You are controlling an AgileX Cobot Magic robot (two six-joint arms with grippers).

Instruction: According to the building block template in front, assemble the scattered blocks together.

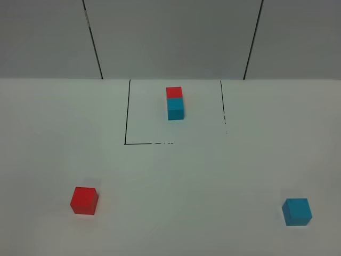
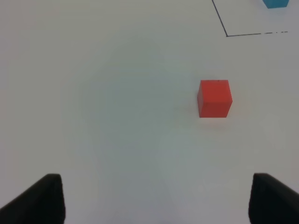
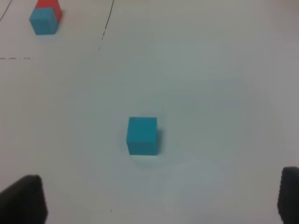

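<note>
Red cube (image 1: 84,200): one of your two scattered blocks, sitting alone towards the near left corner of the desk (image 1: 176,181).
Teal cube (image 1: 297,211): the other scattered block, alone towards the near right corner and well apart from the red cube.
Template (image 1: 175,103): the joined pair near the middle of the far edge. Its red half faces the far edge and its teal half faces you, so its long axis runs far to near.
Black outline (image 1: 127,112): it frames the template on three sides, and both loose cubes lie outside it.
Left gripper (image 2: 159,200): the jaws stand wide apart with nothing between them. The red cube (image 2: 215,98) lies ahead of them on bare desk, off their midline towards the desk's middle.
Right gripper (image 3: 156,200): these jaws are also spread wide and empty. The teal cube (image 3: 142,136) lies ahead of them, close to their midline.
Nearer arm: the left arm is nearer the red cube and the right arm nearer the teal one. Neither arm shows in the high view.
Coming move: you will probably have to shift the left arm sideways before it closes on red, while the right arm looks nearly lined up.
Progress: nothing is gripped or joined yet.
Watch for: copy the template's order, with red beyond teal.
</note>
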